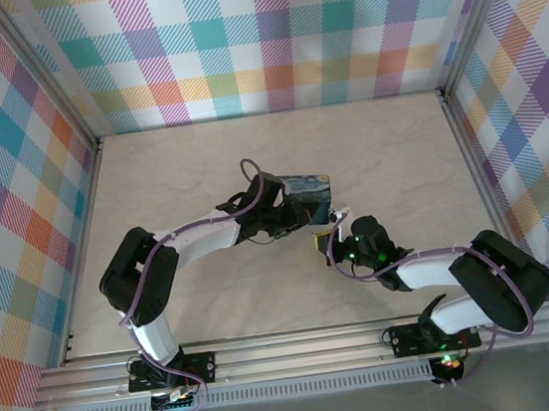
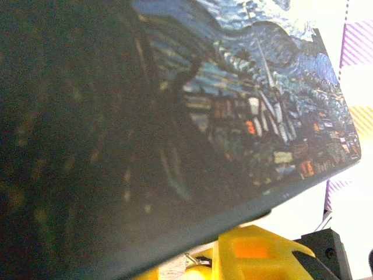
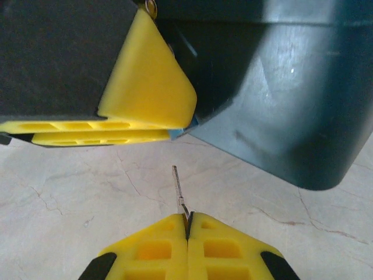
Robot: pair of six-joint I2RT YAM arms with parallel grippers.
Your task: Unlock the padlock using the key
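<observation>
Padlock (image 3: 185, 127) mostly hidden by L jaws, key (image 3: 178, 189) bow in R jaws

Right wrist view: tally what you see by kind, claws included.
yellow two-finger claws: 2 (left claw, right claw)
thin silvery metal key: 1
dark-blue rectangular painted tin: 1
total: 4

I see only a short strip of bare table (image 3: 87, 186) ahead of the right gripper (image 3: 186, 219) and the key (image 3: 178, 189) it pinches. Past that, the yellow fingers (image 3: 145, 99) of the left gripper (image 3: 172, 125) block ahead-left and the painted tin (image 3: 280, 99) ahead-right; both flanks lie open
</observation>
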